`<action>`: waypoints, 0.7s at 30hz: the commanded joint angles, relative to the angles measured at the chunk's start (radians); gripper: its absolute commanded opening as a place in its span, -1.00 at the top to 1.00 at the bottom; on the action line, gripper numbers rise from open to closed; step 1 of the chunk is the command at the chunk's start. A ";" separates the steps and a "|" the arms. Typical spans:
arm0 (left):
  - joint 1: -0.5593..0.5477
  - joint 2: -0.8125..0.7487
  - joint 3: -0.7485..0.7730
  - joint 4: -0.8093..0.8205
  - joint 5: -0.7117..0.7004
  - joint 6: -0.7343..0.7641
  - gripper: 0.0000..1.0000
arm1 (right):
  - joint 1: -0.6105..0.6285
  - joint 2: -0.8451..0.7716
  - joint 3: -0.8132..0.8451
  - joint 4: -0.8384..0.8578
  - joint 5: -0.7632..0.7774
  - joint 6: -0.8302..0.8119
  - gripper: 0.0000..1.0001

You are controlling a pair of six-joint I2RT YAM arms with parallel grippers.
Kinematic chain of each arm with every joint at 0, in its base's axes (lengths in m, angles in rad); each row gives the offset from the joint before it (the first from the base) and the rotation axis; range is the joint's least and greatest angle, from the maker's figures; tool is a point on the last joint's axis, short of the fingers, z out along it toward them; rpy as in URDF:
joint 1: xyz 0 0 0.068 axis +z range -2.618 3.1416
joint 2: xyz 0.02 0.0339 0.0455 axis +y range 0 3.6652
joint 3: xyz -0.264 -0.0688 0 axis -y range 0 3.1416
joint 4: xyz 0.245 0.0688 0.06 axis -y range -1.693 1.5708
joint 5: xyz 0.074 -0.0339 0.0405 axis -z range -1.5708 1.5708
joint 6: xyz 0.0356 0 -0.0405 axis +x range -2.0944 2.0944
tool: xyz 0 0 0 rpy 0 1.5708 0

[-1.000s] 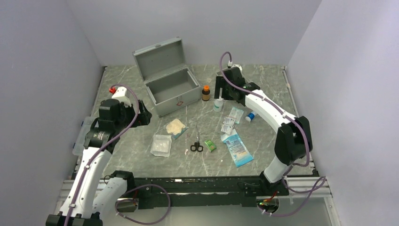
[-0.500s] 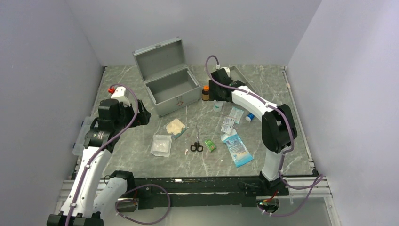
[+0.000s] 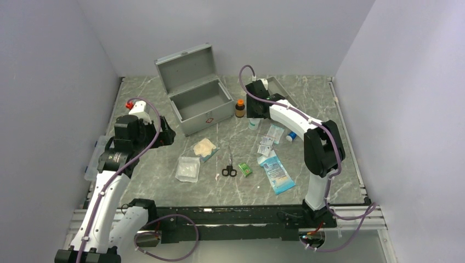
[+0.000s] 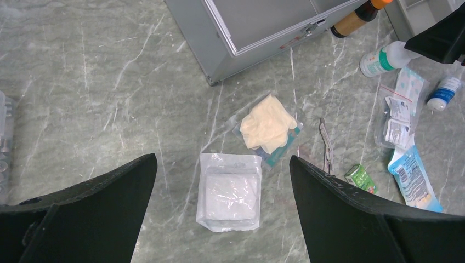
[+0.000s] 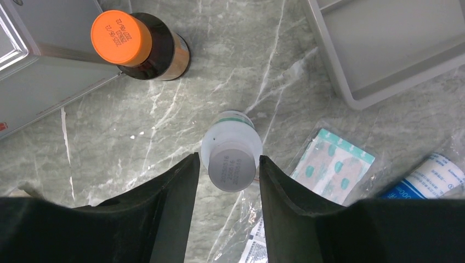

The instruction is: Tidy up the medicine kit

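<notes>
Matt grey metal medicine kit (image 3: 205, 121), smooth marbled table (image 3: 164, 189), white plastic bottle (image 5: 232, 159)

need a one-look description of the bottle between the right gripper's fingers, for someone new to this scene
Find the open grey medicine kit at the back of the table; a brown orange-capped bottle stands off its right front corner. The white bottle just right of that, upright between the fingers of the right gripper, is the one: green band, unlike the blue-labelled bottle beyond.
</notes>
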State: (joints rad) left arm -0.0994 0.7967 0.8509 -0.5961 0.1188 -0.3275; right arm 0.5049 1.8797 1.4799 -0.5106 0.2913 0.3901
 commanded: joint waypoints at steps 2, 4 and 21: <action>0.007 -0.001 0.028 0.004 0.005 -0.011 -0.98 | 0.000 0.020 0.044 -0.011 0.031 0.012 0.09; 0.007 -0.001 0.029 0.003 0.007 -0.010 -0.98 | 0.000 0.023 0.046 -0.011 0.031 0.012 0.10; 0.007 -0.005 0.028 0.002 0.007 -0.010 -0.98 | 0.001 0.009 0.070 -0.037 0.052 0.002 1.00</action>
State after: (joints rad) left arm -0.0967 0.7967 0.8509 -0.5972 0.1184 -0.3275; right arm 0.5049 1.9079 1.4887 -0.5262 0.3038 0.4000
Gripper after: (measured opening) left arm 0.988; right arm 0.366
